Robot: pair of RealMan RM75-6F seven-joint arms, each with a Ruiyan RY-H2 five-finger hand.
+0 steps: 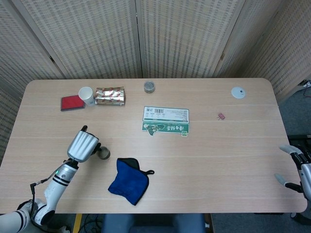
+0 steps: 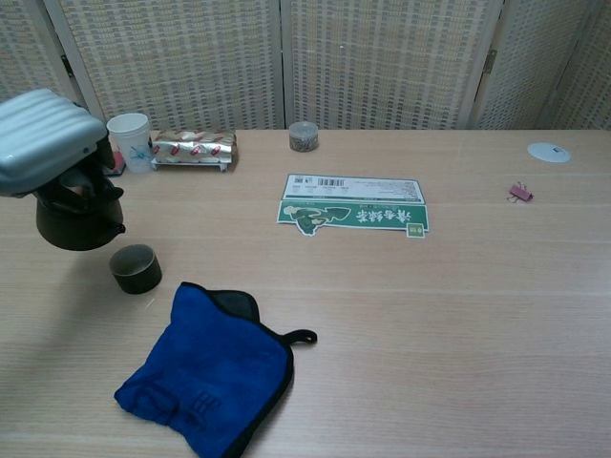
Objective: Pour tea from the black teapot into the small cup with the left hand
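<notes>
Two hands on show, and the left hand [image 2: 48, 141] has the action: its fingers are wrapped over the top of the black teapot [image 2: 76, 218], holding it clear of the table [image 2: 458, 315], with the pot's body hanging under the silver back of the hand. Just below and to the right sits the small cup [image 2: 135, 268], dark and upright on the wood, close beside the teapot but not touching it in the chest view. From the head view the left hand [image 1: 81, 145] covers nearly all of the pot, with the cup [image 1: 104, 154] right at its edge. Over at the far right table edge, the right hand [image 1: 297, 167] holds nothing, fingers spread apart. A blue cloth [image 2: 205, 372] lies crumpled near the cup.
</notes>
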